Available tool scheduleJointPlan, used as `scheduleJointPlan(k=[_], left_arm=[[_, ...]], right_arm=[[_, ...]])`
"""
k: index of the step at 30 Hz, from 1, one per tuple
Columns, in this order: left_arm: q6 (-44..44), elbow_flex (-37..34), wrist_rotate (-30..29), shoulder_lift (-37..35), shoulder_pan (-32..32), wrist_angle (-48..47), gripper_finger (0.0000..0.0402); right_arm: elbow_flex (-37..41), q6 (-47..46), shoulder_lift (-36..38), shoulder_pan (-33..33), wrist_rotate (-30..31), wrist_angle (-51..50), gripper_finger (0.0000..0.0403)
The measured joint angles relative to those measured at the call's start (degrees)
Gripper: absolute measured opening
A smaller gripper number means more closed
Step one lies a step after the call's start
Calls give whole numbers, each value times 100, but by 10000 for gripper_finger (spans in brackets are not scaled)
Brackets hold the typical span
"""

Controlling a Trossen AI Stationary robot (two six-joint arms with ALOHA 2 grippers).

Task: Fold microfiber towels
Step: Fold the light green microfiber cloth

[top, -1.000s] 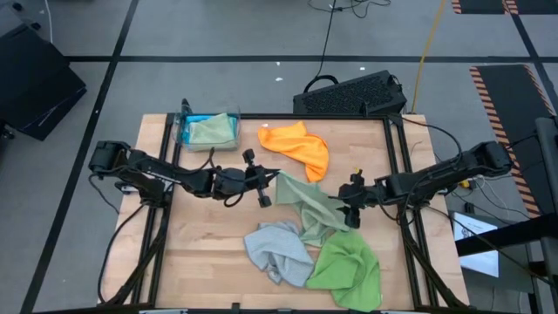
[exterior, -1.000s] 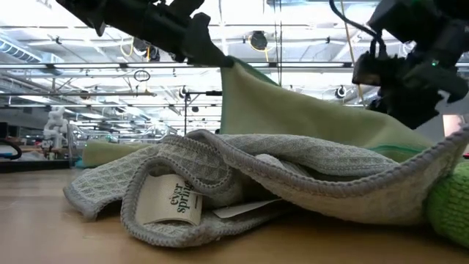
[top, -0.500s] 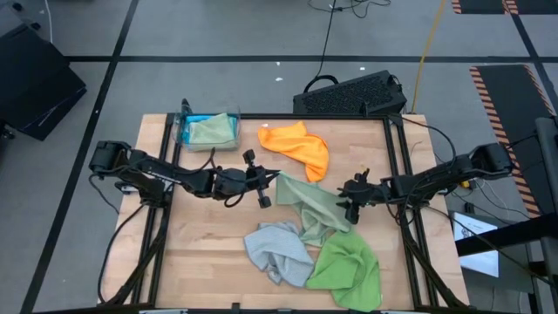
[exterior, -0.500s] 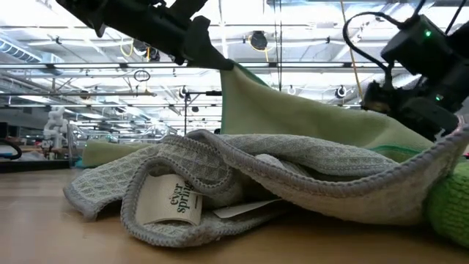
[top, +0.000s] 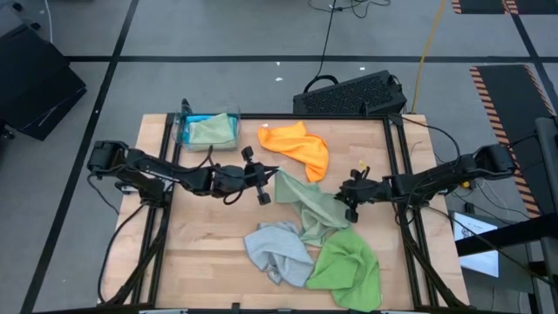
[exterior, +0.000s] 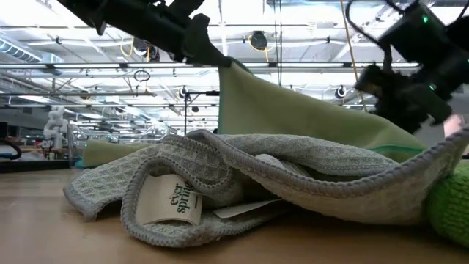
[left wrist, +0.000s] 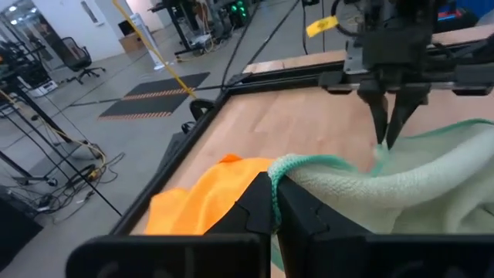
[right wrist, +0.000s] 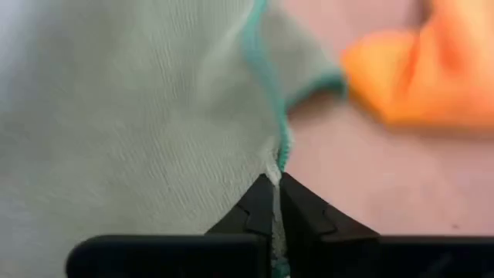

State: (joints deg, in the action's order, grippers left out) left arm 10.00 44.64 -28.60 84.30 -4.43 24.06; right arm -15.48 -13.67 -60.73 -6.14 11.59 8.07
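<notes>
The left gripper is pinching one corner of the sage green towel and lifting it off the table. The right gripper is clamping what looks like the towel's opposite edge, though the cloth hides its tips from above. The towel is lying mid-table between the orange towel and the grey towel

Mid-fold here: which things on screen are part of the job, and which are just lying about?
Job: sage green towel pinched by left gripper and right gripper; grey towel; bright green towel; orange towel; clear bin.
Lying about: black case.
</notes>
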Motion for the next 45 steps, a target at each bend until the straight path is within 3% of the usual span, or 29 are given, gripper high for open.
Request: scheduleJointPlan(k=[4, 11, 14, 17, 20, 22, 29, 33, 37, 45], left_arm=[[9, -2, -11, -293, -4, -105, 10], [-498, 1, -147, -823, -245, -1326, 10], [-1049, -1, 16, -893, -436, -2054, 10], [-1626, -2, 226, -876, -631, -2597, 10], [-2084, -1, 338, -699, -835, -2943, 10], [-2215, -8, 352, -608, -965, -3069, 10], [-2316, 7, 459, -295, -1184, -2996, 10], [-2427, 0, 466, -229, -1201, -3031, 10], [-2424, -2, 466, -209, -1199, -3047, 10], [-2382, -2, 462, -209, -1199, -3016, 10]], right_arm=[[-364, 505, 214, 100, 152, -47, 9], [-761, 1173, 588, 16, 1214, -293, 14], [-759, 1257, 608, -239, 1122, -315, 14], [-656, 914, 591, -518, 399, -313, 24], [-489, 364, 566, -794, -296, -352, 51], [-402, 2, 505, -959, -428, -361, 77], [-330, -680, 563, -1180, -117, -818, 187], [-330, -754, 623, -1189, -113, -825, 221], [-333, -575, 576, -1200, -181, -927, 218], [157, -450, 339, -1200, -273, -252, 151]])
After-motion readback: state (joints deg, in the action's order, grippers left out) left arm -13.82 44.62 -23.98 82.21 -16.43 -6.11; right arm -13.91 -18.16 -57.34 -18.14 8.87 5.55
